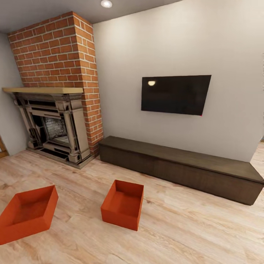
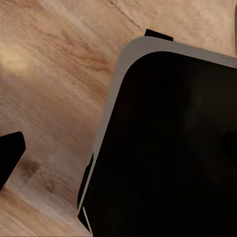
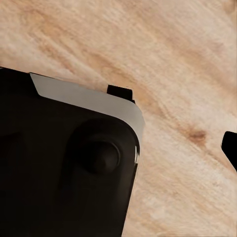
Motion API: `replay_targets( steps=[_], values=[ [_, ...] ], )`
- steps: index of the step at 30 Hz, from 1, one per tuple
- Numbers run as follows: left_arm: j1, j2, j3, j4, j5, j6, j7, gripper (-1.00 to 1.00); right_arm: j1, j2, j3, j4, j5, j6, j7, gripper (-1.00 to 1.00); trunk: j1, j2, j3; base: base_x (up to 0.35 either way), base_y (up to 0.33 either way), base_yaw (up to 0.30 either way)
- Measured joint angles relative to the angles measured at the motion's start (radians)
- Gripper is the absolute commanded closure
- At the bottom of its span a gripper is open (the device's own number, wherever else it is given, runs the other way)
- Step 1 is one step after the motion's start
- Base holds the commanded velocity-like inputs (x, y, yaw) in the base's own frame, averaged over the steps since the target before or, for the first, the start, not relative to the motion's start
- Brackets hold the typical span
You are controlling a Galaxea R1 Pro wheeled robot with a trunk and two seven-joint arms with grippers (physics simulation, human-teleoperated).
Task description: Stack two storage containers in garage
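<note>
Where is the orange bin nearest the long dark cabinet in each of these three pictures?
Head view: the storage container sits lower centre on the wood-plank floor, before the cabinet.
Left wrist view: wood-plank floor and a black rounded body instead.
Right wrist view: likewise wood-plank floor and black rounded body.
Shared landmark: the wood-plank floor.

The left container (image 1: 27,214) is cut off by the picture's edge.
</note>
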Motion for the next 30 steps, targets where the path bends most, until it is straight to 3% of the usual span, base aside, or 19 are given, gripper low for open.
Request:
replay_targets(
  steps=[18, 30],
  values=[
    [0.000, 0.000, 0.000, 0.000, 0.000, 0.000, 0.000, -1.00, 0.000, 0.000, -0.001, 0.000, 0.000, 0.000, 0.000, -1.00, 0.000, 0.000, 0.000, 0.316, 0.184, -0.241],
    [0.000, 0.000, 0.001, -0.001, 0.001, 0.000, 0.000, -1.00, 0.000, 0.000, -0.001, 0.000, 0.000, 0.000, 0.000, -1.00, 0.000, 0.000, 0.000, 0.306, 0.201, -0.160]
  ],
)
